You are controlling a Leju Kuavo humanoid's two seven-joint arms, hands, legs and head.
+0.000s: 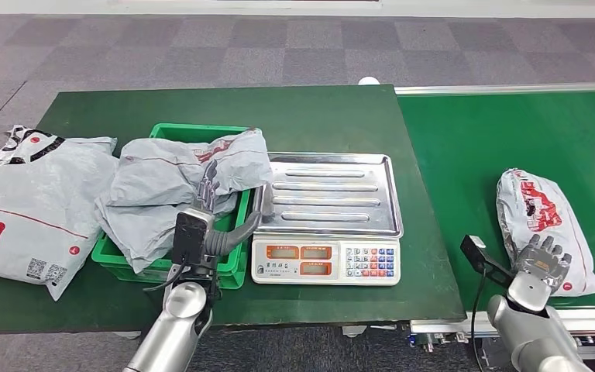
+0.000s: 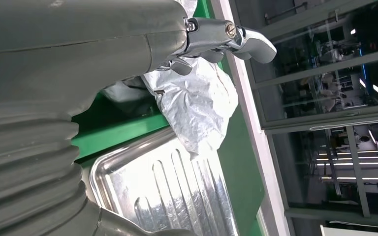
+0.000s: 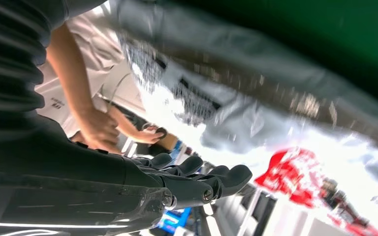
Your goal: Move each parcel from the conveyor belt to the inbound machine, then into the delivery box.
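A grey parcel with red print (image 1: 546,213) lies on the green conveyor belt (image 1: 496,132) at the right. My right hand (image 1: 541,262) is at its near end, fingers extended and resting on or just over the wrapping; the blurred right wrist view shows the parcel (image 3: 295,172) beyond straight fingers (image 3: 216,179). The scale (image 1: 329,260) has a bare steel tray (image 2: 177,187). My left hand (image 1: 209,221) hovers between the scale and the green crate (image 1: 194,132), fingers apart and holding nothing. Crumpled grey parcels (image 1: 170,174) fill the crate, one hanging over the tray's edge (image 2: 197,98).
A large grey parcel (image 1: 23,209) lies on the green table (image 1: 318,116) left of the crate. The belt's metal rail (image 1: 511,87) runs along the far side. A person's arm (image 3: 86,113) shows in the right wrist view.
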